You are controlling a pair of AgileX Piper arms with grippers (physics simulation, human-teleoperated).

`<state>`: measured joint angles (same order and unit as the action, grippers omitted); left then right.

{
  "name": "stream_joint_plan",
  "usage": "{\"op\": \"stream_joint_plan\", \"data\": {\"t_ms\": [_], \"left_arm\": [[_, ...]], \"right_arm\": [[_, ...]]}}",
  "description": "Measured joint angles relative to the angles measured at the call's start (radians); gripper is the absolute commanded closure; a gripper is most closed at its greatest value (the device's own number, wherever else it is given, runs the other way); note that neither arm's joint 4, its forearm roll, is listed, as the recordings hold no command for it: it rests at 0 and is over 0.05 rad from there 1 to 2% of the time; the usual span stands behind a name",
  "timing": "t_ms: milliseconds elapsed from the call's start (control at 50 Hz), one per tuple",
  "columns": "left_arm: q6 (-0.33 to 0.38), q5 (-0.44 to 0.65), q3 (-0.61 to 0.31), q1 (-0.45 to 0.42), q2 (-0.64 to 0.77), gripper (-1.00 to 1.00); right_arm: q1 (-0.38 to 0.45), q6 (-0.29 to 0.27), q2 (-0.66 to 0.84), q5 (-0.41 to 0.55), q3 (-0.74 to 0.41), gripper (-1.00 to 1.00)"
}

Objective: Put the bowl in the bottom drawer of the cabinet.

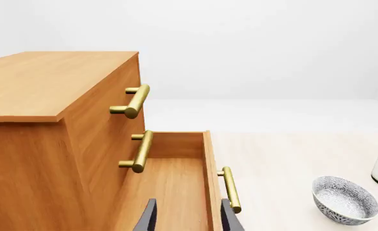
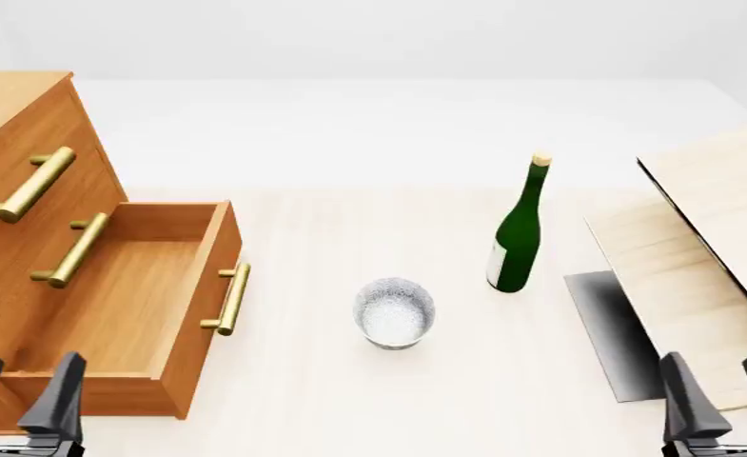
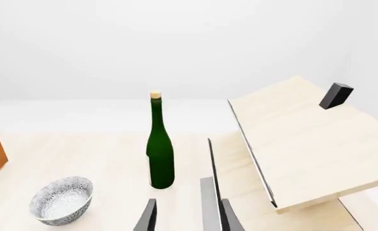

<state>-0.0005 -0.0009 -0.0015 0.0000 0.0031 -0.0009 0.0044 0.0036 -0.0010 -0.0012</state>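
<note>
Orange-brown wooden cabinet [image 2: 18,181] filling the left edge of the front view, with brass bar handles on its upper drawer fronts. Bottom drawer [image 2: 132,295] pulled well out toward lower centre-left, its box open at the top and bare inside, ready to take something dropped in from above; brass handle [image 2: 231,298] running down its front face.

Pale light-wood boards [image 2: 716,238] propped at a slant along the right edge, over a dark grey slab [image 2: 615,333]; purpose unclear from these views. Small dark block [image 3: 336,95] resting on the upper board in the right wrist view.

Green bottle [image 2: 520,233] standing upright right of centre, cork on top, well apart from the drawer.

Bowl [image 2: 394,311], white-grey with fine bluish speckling, sitting upright on the table just below centre, between drawer front and bottle, touching neither. Not yet lifted, so by the look of it the grasp comes next.

Left gripper [image 2: 24,390] at lower left, low over the near end of the drawer, fingers spread and holding nothing. Right gripper [image 2: 718,390] at lower right, fingers likewise apart and bare, though only their tips show, so the exact gap is hard to judge. Both well apart from the bowl.
</note>
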Motion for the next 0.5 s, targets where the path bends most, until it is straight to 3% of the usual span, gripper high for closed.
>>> {"op": "stream_joint_plan", "data": {"t_ms": [300, 500], "left_arm": [[0.000, -0.002, -0.001, -0.013, 0.004, -1.00], [0.013, -0.006, -0.014, -0.097, 0.000, -1.00]], "right_arm": [[-0.002, 0.007, 0.008, -0.004, -0.002, -1.00], [-0.002, 0.008, 0.012, -0.007, -0.002, -1.00]]}}
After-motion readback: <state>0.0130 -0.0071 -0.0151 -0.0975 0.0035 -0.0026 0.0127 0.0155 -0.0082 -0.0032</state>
